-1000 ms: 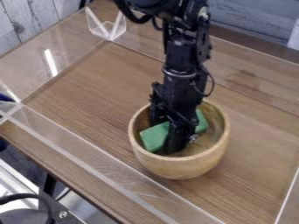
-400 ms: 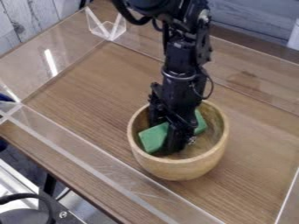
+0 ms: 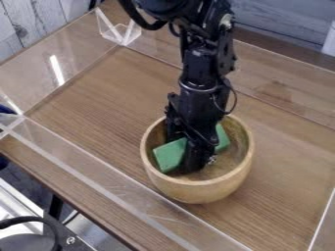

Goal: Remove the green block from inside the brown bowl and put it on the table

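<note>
The brown bowl sits on the table near its front right. Inside it lies the green block, tilted against the bowl's inner wall, with one end showing left of the arm and another bit to the right. My black gripper reaches steeply down into the bowl, and its fingers are shut on the middle of the green block. The fingertips are partly hidden by the bowl's rim and the block.
Low clear acrylic walls edge the table on all sides. A clear bracket stands at the far left corner. Bare tabletop lies to the left of and behind the bowl.
</note>
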Controlling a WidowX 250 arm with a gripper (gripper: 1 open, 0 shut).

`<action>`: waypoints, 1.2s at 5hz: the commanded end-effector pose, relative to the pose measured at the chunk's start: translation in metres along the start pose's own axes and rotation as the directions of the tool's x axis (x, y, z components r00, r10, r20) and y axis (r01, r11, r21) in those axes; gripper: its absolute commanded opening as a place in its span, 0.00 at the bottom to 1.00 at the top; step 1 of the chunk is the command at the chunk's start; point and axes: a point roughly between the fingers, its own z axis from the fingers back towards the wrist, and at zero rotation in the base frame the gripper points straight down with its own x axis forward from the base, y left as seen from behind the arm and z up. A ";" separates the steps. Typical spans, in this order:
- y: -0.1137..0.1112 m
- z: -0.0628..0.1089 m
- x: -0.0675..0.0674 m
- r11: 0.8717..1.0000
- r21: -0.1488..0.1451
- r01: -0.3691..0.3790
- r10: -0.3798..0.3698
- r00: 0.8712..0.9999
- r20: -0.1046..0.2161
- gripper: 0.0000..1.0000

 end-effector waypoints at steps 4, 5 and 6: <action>0.011 0.055 -0.009 0.997 0.001 -0.077 0.077 0.995 0.061 0.00; 0.024 0.090 -0.004 0.992 -0.025 -0.126 0.129 0.984 0.121 0.00; 0.012 0.096 0.000 0.993 -0.023 -0.114 0.116 0.985 0.129 0.00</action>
